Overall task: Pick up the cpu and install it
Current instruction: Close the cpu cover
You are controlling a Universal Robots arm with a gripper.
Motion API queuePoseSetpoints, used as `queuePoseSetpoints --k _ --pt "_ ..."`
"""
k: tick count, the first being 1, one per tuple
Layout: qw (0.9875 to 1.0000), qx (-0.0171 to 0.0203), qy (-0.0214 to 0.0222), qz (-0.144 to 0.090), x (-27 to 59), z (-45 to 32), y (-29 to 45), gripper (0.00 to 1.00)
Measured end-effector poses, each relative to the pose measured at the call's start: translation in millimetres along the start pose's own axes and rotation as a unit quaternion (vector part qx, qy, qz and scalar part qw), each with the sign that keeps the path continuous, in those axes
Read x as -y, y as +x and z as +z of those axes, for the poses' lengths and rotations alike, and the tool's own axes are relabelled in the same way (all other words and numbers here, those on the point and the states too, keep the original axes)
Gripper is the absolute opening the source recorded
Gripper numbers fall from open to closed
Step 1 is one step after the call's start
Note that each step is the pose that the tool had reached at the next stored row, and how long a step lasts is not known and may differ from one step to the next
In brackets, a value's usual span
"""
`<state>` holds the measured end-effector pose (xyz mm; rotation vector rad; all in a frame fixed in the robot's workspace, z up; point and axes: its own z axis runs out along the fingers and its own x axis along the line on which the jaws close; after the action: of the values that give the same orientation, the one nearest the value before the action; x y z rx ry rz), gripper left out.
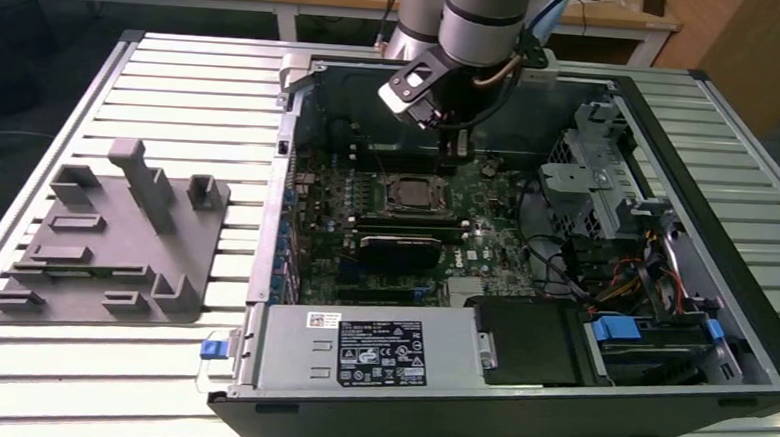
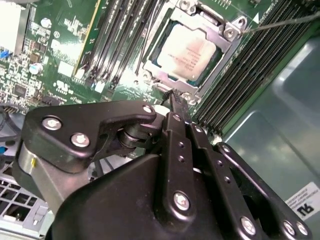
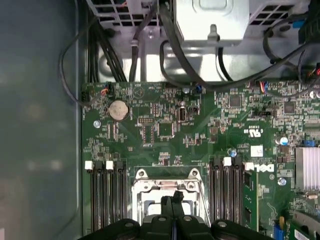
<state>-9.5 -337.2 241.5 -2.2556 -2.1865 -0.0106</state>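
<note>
Where the cpu lies: the cpu [image 2: 192,52] sits flat in the socket [image 2: 227,35] on the motherboard [image 3: 165,130], under and just ahead of the fingertips, not between them
Facing: silvery lid turned up toward the gripper, its darker edge tucked under the socket's metal frame
Long axis: the outline is close to square, so no long side can be told; its sides run in line with the socket frame and with the memory slots [image 2: 117,45] that flank it
Gripper: the gripper [image 2: 174,97] hangs above the socket, tips aimed down at the frame's near edge; in the first wrist view the tips [image 3: 175,196] overlap the socket opening
Fingers: the two black fingers [image 2: 177,112] are pressed together, with nothing pinched between them
Contact: cannot tell whether the tips touch the frame
Container, computer case [image 1: 759,328]: lies open on its side under the fingers; it holds the motherboard, a power supply [image 1: 370,353], a black drive [image 1: 531,341] and bundled cables [image 1: 627,281]
Container, grey fixture tray [image 1: 108,254]: well apart from the fingers, on the slatted table [image 1: 36,350] at the exterior view's left, beside the case; no part lies in its recesses
</note>
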Motion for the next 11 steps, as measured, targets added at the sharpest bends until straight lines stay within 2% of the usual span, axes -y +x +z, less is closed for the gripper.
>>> queuePoseSetpoints --k 11 --pt "1.0 0.0001 0.001 0.0 15.6 10.0 -0.7 0.11"
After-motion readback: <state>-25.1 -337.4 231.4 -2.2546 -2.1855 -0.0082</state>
